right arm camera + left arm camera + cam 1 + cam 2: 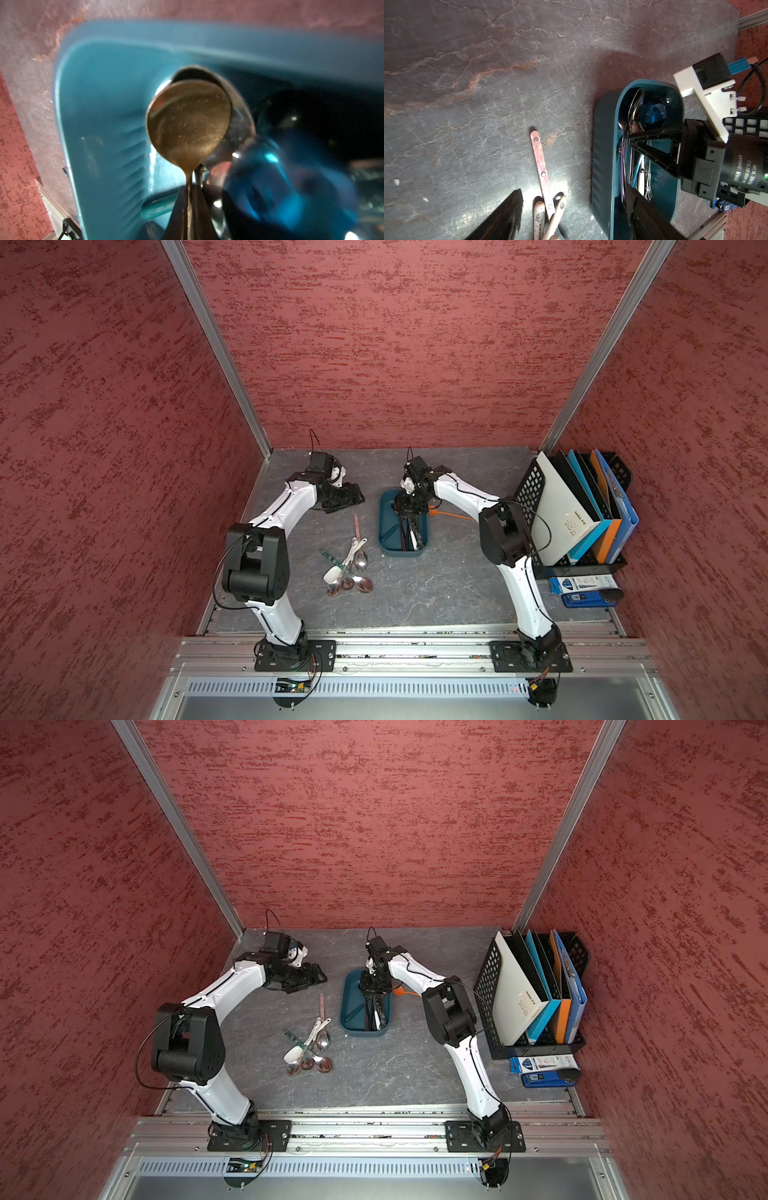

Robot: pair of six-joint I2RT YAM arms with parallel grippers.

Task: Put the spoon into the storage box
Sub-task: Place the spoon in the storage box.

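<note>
The dark teal storage box (381, 526) (343, 1006) (602, 166) (99, 104) lies mid-table with several utensils inside. My right gripper (409, 516) (372, 994) (190, 187) reaches down into its far end, shut on the thin handle of a metal spoon (189, 122). The spoon's bowl hangs just over the box floor, in front of another spoon bowl. My left gripper (353, 499) (316, 975) (573, 190) hovers open and empty left of the box, above the handle ends of a pile of spoons (351, 568) (309, 1048) (542, 166).
An orange utensil (451, 514) lies on the table right of the box, partly under the right arm. A black mesh file rack (577, 510) with folders stands at the right edge, blue packets (582, 589) in front of it. Red walls enclose the table.
</note>
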